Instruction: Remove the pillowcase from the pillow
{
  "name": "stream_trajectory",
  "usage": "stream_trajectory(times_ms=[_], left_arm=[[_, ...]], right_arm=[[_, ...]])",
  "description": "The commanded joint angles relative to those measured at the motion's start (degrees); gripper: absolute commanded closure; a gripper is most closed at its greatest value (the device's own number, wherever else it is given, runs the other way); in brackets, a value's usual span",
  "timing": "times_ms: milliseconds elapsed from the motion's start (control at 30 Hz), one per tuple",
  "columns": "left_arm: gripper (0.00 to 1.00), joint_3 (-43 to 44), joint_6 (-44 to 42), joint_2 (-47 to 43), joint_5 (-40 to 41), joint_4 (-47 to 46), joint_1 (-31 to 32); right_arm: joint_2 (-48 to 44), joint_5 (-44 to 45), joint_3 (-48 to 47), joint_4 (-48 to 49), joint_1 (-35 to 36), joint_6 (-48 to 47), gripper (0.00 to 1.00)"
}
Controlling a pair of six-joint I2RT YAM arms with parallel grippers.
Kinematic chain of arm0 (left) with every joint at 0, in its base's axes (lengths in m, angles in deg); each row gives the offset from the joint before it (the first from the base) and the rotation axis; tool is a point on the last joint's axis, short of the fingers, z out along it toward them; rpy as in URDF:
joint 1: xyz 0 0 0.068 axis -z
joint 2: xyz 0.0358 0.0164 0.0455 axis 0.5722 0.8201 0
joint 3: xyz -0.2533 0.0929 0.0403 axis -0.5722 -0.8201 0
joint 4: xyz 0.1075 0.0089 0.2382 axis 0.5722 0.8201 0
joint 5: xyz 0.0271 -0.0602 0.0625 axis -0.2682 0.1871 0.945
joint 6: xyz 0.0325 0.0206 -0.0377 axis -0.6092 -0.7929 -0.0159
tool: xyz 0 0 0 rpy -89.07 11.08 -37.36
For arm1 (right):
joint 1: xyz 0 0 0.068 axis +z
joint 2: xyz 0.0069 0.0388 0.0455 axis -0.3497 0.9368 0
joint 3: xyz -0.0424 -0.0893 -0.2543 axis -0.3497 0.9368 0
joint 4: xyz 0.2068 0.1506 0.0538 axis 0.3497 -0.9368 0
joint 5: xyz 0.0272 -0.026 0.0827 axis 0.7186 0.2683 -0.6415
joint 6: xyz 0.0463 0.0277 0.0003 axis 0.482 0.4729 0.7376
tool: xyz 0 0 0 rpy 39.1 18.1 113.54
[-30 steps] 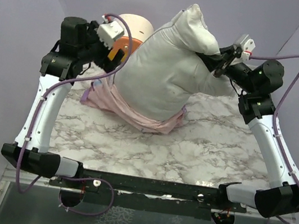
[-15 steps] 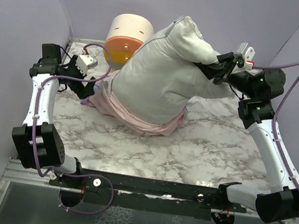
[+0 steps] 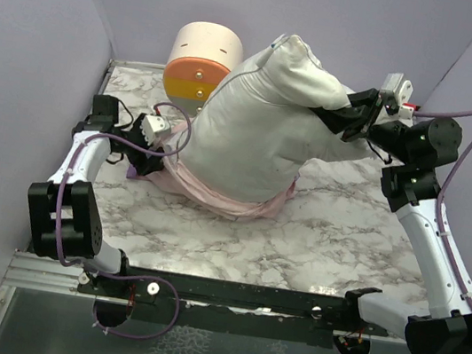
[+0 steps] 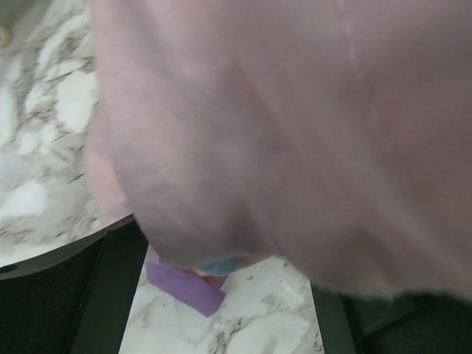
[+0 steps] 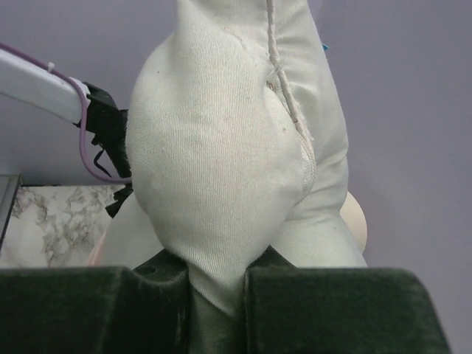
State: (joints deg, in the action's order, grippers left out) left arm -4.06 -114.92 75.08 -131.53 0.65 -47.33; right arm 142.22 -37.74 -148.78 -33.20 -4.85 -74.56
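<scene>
1. Marble bench (image 3: 317, 235): pillow (image 3: 252, 135) propped up tall, right end effector (image 3: 345, 121) clenched on an upper corner.
2. Pink pillowcase (image 3: 215, 194) bunched round the pillow's base; left end effector (image 3: 152, 150) spread open over it.
3. Looks nearly off; the left probably needs to clamp and tug.

Plain lavender walls (image 3: 38, 11) on three sides. White-grey marble-patterned tabletop (image 3: 315, 243). Cream-and-orange round drawer unit (image 3: 203, 62) near far left corner. Black rail (image 3: 236, 292) along near edge. Even, soft light.
</scene>
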Motion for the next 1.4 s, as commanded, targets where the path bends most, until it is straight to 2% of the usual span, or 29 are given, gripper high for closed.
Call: stream_trajectory(times_ms=[0, 67, 133, 167, 233, 467, 667, 733, 1033, 1367], left_arm=[[0.26, -5.77, 0.40, 0.31, 1.00, -8.44, 3.47], [0.50, -6.41, 0.35, 1.09, 1.36, -9.07, 3.72], [0.80, -6.91, 0.01, 1.73, 2.53, -9.70, 3.44], [0.89, -7.46, 0.24, 1.56, 3.17, -10.60, 2.87], [0.98, -8.79, 1.12, 0.69, 4.00, -12.63, 1.26], [1.00, -10.15, -0.85, -0.70, 5.87, -11.59, -3.96], [1.00, -11.74, 0.60, -0.16, 12.69, -15.33, -7.46], [1.00, -11.36, 1.69, 0.89, 15.30, -16.98, -9.13], [1.00, -6.37, 1.55, 3.74, 20.98, -19.10, -17.85], [1.00, 3.57, 7.39, 5.45, 22.35, -21.45, -23.61]], right_arm=[[-2.13, 0.37, 0.13, 8.11, -0.63, 6.43, 0.99], [-2.40, 3.12, 0.04, 9.18, -0.75, 7.82, 0.99], [-2.71, 7.39, -0.36, 9.58, -1.00, 8.65, 0.99], [-2.80, 9.95, -0.76, 9.66, -1.10, 8.65, 0.99], [-3.02, 15.43, -1.75, 9.44, -1.28, 8.35, 0.99], [-2.67, 35.39, -5.61, 10.60, -1.64, 8.06, 0.99], [-3.08, 58.68, -7.73, 14.33, -1.82, 8.93, 0.99], [-2.91, 64.01, -8.91, 16.04, -1.90, 8.13, 0.99], [-2.47, 69.33, -12.80, 19.63, -1.99, 6.32, 0.99], [-3.04, 68.55, -13.69, 18.72, -1.99, 6.27, 0.99]])
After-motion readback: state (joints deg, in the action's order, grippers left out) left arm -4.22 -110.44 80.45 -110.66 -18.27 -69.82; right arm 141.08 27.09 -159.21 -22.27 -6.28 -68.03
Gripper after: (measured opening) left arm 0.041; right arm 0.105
